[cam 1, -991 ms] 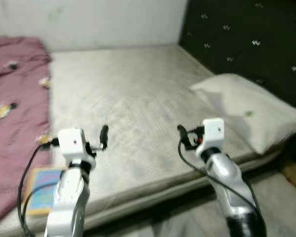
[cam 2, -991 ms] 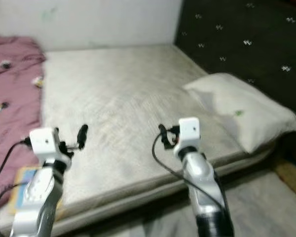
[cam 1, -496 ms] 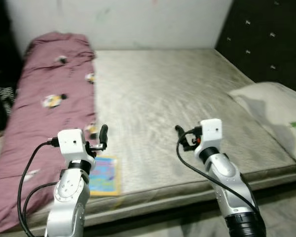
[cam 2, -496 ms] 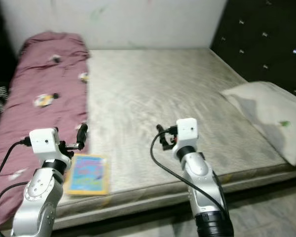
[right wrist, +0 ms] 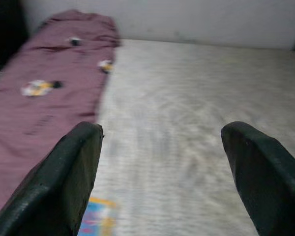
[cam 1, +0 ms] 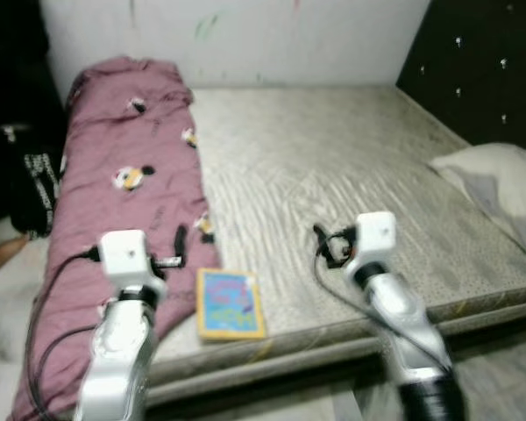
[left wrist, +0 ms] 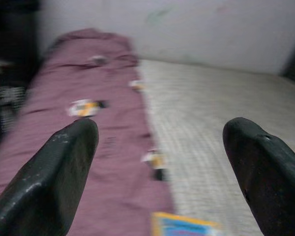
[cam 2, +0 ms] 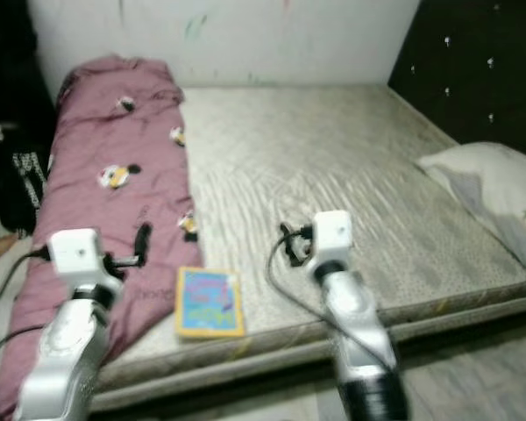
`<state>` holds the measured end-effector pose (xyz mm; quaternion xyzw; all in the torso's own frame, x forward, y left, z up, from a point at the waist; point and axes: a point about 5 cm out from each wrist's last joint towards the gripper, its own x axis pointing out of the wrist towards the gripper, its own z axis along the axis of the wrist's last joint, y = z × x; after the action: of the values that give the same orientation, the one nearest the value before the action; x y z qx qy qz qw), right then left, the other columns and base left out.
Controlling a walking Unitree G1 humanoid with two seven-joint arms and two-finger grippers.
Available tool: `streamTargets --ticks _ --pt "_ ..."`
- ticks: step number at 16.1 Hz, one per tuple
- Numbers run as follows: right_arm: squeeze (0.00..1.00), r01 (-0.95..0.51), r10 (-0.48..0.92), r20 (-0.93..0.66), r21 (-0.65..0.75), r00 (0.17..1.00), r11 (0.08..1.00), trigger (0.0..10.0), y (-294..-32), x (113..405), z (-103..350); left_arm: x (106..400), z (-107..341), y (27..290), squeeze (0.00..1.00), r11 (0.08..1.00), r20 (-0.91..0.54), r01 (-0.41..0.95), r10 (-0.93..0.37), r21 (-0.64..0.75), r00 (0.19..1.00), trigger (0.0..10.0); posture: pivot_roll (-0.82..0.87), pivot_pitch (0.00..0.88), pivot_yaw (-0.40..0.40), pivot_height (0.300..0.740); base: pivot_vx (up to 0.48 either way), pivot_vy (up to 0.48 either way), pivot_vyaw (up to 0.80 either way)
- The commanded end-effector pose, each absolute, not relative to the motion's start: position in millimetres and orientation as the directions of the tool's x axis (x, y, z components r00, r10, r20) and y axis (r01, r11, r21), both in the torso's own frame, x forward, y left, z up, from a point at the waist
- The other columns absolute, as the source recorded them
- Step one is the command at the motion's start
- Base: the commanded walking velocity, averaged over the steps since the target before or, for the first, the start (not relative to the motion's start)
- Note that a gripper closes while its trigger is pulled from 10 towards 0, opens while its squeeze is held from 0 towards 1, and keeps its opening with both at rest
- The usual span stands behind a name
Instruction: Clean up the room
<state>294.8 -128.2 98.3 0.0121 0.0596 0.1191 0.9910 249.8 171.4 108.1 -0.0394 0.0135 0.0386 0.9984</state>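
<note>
A colourful thin book (cam 1: 230, 303) lies flat near the front edge of the bare grey mattress (cam 1: 333, 158), beside a long mauve blanket (cam 1: 131, 175) printed with small cartoon figures. My left gripper (cam 1: 181, 242) hovers over the blanket's edge, just left of the book, its fingers (left wrist: 64, 162) spread wide with nothing between them. My right gripper (cam 1: 321, 239) hangs over the mattress to the right of the book, also open and holding nothing. The book's corner (right wrist: 98, 219) peeks into the right wrist view.
A white pillow (cam 1: 500, 175) lies at the bed's right end against a dark tufted headboard (cam 1: 482, 61). Dark bags or clothing (cam 1: 26, 167) stand left of the bed. A pale wall (cam 1: 245, 35) runs behind it. Floor (cam 1: 491, 377) lies in front.
The view has swung left: the pillow slid to the right edge, and the blanket and book came fully into sight. Both arms keep the same raised pose.
</note>
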Motion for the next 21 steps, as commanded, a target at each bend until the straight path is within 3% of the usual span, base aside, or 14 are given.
streamTargets --ticks 1,9,15,21 --pt "0.0 -0.225 0.226 -0.094 0.018 0.97 0.974 10.0 -134.0 297.8 105.4 250.4 111.5 169.2 0.0 0.994 -0.017 -0.076 0.075 -0.077 0.997 10.0 -0.01 0.0 -0.061 0.74 0.0 0.0 0.0" --pt "0.0 -0.236 0.237 -0.075 0.026 0.969 0.971 10.0 -131.4 301.0 109.6 252.6 112.1 179.0 0.0 0.983 -0.031 -0.156 0.153 -0.102 0.988 10.0 -0.02 0.0 -0.056 0.74 0.0 0.0 0.0" --pt "0.0 -0.235 0.237 -0.078 0.027 0.968 0.972 10.0 -132.0 300.0 108.9 252.2 111.4 177.6 0.0 0.984 -0.036 -0.145 0.142 -0.107 0.989 10.0 -0.02 0.0 -0.057 0.74 0.0 0.48 0.0" --pt "0.0 -0.229 0.231 -0.069 0.029 0.971 0.973 10.0 -133.6 299.4 109.9 250.7 112.3 182.0 0.0 0.981 -0.031 -0.164 0.162 -0.101 0.986 10.0 -0.02 0.0 -0.06 0.74 0.0 0.0 0.0"
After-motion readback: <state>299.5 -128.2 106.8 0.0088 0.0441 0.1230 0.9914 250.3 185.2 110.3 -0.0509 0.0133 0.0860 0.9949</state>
